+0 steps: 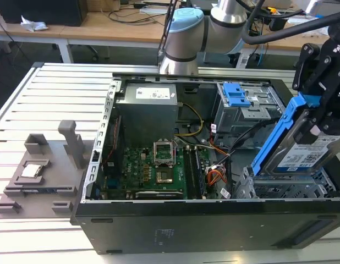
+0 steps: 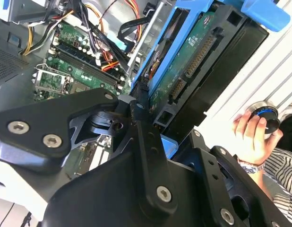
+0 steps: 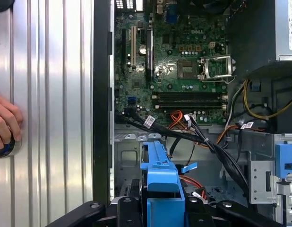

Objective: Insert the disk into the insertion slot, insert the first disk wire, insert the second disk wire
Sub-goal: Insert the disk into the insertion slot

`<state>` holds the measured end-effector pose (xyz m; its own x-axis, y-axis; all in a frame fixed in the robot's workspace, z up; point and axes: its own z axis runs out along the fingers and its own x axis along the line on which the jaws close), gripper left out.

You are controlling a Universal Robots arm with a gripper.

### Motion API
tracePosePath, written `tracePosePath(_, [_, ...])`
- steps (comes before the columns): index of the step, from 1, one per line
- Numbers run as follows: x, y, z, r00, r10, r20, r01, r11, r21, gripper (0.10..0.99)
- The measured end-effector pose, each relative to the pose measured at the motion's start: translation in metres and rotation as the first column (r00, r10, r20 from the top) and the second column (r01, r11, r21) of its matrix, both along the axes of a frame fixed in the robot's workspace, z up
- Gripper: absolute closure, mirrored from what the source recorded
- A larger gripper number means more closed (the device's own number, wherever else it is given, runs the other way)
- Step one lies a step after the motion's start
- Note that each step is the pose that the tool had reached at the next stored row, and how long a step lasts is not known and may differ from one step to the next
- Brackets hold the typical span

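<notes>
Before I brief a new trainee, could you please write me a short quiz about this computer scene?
1. True or false: the gripper is shut on the disk.
2. How is the disk placed? A lying flat; B tilted above the metal cage; C pushed fully in.
3. What colour is the frame around the disk?
Key: 1 true; 2 B; 3 blue.
</notes>
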<state>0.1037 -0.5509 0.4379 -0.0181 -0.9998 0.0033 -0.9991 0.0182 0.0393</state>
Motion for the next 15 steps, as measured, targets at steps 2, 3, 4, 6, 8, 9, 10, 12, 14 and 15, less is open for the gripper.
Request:
tracePosePath(2, [-0.0002, 0.0015, -0.0027, 1.0000, 0.000, 0.0000, 0.000, 1.0000, 0.000, 0.722])
tracePosePath(3, [-0.0004, 0.0018, -0.0047, 1.0000, 0.000, 0.0000, 0.000, 1.0000, 0.000, 0.722])
tracePosePath(4, [-0.0004, 0.0019, -0.0053, 1.0000, 0.000, 0.0000, 0.000, 1.0000, 0.000, 0.722])
tracePosePath(6, [-0.0004, 0.0019, -0.0068, 1.0000, 0.000, 0.0001, 0.000, 1.0000, 0.000, 0.722])
tracePosePath(8, [0.0013, 0.0019, -0.0092, 1.0000, 0.000, -0.0001, 0.000, 1.0000, 0.000, 0.722])
tracePosePath(9, [0.0032, 0.0019, -0.0102, 1.0000, 0.000, 0.0000, 0.000, 1.0000, 0.000, 0.722])
tracePosePath(10, [0.0033, 0.0019, -0.0123, 1.0000, 0.000, 0.0000, 0.000, 1.0000, 0.000, 0.722])
tracePosePath(12, [0.0034, 0.0019, -0.0159, 1.0000, 0.000, 0.0000, 0.000, 1.0000, 0.000, 0.722])
tracePosePath(14, [0.0034, 0.0019, -0.0218, 1.0000, 0.000, 0.0000, 0.000, 1.0000, 0.000, 0.722])
tracePosePath(15, [0.0034, 0.0019, -0.0236, 1.0000, 0.000, 0.0000, 0.000, 1.0000, 0.000, 0.722])
